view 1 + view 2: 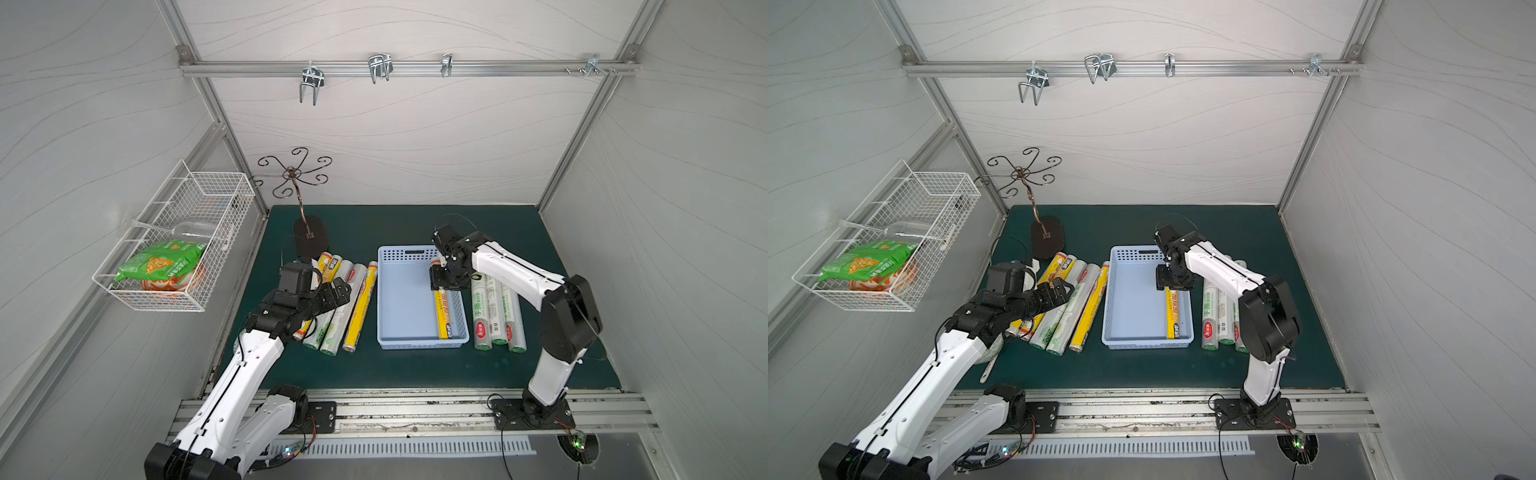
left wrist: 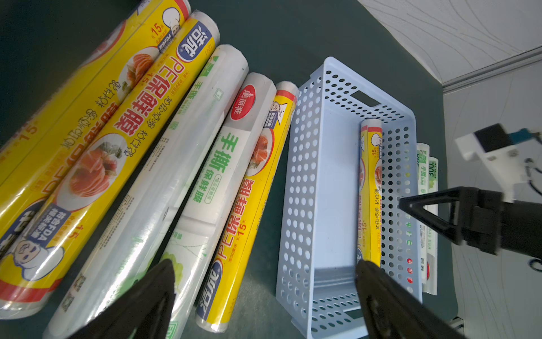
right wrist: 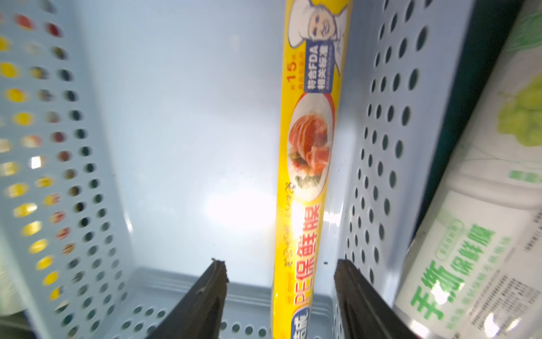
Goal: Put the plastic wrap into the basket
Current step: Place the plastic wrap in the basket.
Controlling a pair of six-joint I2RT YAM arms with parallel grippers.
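yellow roll (image 1: 444, 316): lay flat and lengthwise in the basket (image 1: 383, 299), close along the wall on the right arm's side; the right wrist view (image 3: 308, 146) showed it on the floor beside that perforated wall.
cluster (image 1: 353, 303): more rolls lay side by side on the desk (image 1: 415, 370), just beside the basket on the left arm's side.
white-green rolls (image 1: 494, 316): three lay on the desk just beside the basket's other long wall.
handling: judged light and stiff, so a roll should lift without sagging. being round, it would roll away if nudged. the glossy wrapper looked slippery, and a hard squeeze might dent it.
where to hold: probably across the middle, jaws square to the length, so neither end dips.
right claw (image 3: 280, 264): was raised clear above the yellow roll's far half. its jaws stood partly apart, one on each side of the roll with a gap showing at both. it gripped nothing.
left claw (image 2: 265, 261): was spread wide and empty, and hovered over the cluster.
progress: one roll was in and the rest were out.
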